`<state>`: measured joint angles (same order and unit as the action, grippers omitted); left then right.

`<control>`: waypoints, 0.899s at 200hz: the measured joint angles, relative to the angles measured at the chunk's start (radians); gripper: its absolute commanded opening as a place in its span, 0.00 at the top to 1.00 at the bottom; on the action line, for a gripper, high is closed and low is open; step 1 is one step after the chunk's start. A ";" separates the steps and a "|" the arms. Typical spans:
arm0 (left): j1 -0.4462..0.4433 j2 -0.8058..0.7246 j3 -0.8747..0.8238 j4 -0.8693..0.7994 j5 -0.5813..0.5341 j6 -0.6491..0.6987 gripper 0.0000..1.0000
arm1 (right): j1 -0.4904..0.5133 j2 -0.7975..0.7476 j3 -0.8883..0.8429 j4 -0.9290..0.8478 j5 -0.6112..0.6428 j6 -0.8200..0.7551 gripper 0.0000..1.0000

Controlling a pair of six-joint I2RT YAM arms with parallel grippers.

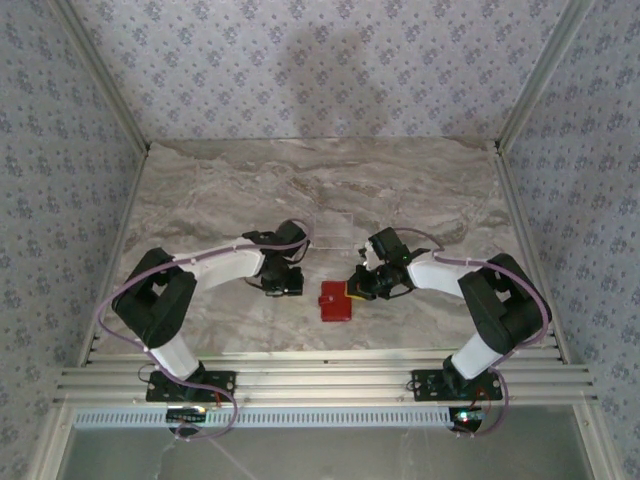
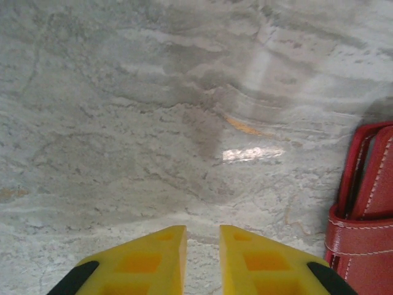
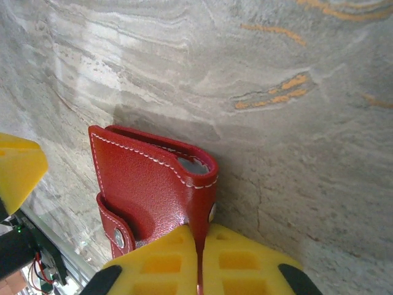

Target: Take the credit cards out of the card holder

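The red card holder [image 1: 333, 301] lies on the marble table between the two arms. In the right wrist view the card holder [image 3: 144, 184] stands partly lifted. My right gripper [image 3: 200, 232] is shut on its thin red flap, at the holder's right edge [image 1: 355, 288]. A pale grey edge [image 3: 198, 165] shows inside the top pocket; the credit cards are otherwise hidden. My left gripper [image 2: 202, 230] hovers low over bare marble just left of the holder [image 2: 368, 209], jaws a narrow gap apart with nothing between them. From above, the left gripper [image 1: 290, 283] sits beside the holder's left side.
A faint pale rectangular outline [image 1: 332, 230] lies on the table behind the grippers; I cannot tell what it is. Patterned walls enclose the table on three sides. A slatted metal rail [image 1: 320, 380] runs along the near edge.
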<state>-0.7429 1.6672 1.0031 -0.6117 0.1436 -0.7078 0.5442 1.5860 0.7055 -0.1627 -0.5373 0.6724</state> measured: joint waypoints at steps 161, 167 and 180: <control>-0.196 0.194 0.280 -0.046 0.021 0.016 0.59 | 0.008 -0.029 0.008 -0.039 0.028 0.019 1.00; -0.200 0.204 0.284 -0.050 0.021 0.019 0.58 | 0.008 -0.029 0.008 -0.038 0.026 0.020 1.00; -0.202 0.222 0.289 -0.057 0.019 0.020 0.58 | 0.007 -0.029 0.008 -0.035 0.024 0.020 1.00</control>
<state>-0.9451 1.8889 1.2922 -0.6685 0.1623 -0.6880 0.5510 1.5574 0.7132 -0.1974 -0.5133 0.6926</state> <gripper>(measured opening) 0.416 0.047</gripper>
